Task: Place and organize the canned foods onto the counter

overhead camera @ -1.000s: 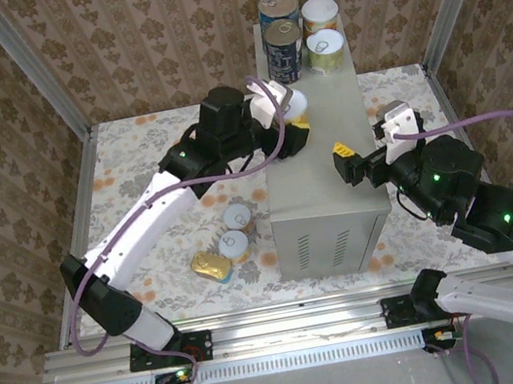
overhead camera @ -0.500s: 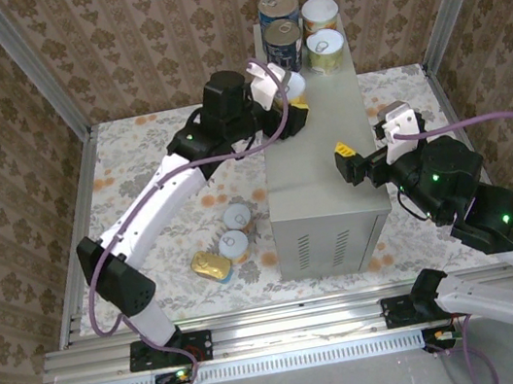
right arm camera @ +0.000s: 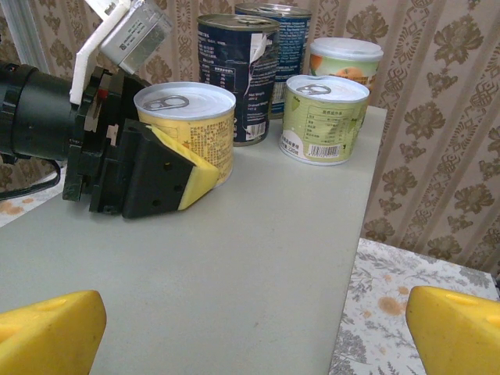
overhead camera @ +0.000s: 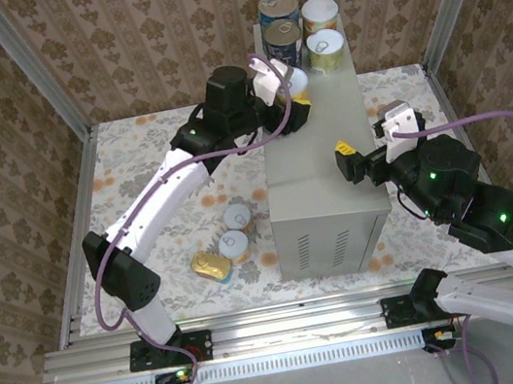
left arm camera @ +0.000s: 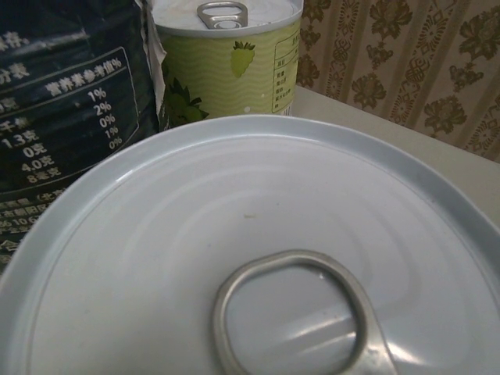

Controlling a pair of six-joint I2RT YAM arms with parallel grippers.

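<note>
Left pincer (overhead camera: 287,100) is clamped around a yellow pull-tab can (right arm camera: 185,100), one black-and-yellow finger (right arm camera: 160,173) pressed to its near side. The can stands upright low over the grey metal worktop (overhead camera: 320,191), just beside a tall blue-labelled can (right arm camera: 234,74). Behind that stands a second blue-labelled can (right arm camera: 275,47), with a green-labelled pull-tab can (right arm camera: 324,117) and an orange-pictured can (right arm camera: 345,58) to their right. Right pincer (overhead camera: 356,167) hangs spread wide at the worktop's right edge, holding nothing. Down on the floral floor (overhead camera: 134,163), two short cans (overhead camera: 238,217) and a flat yellow tin (overhead camera: 210,265) lie left of the worktop.
</note>
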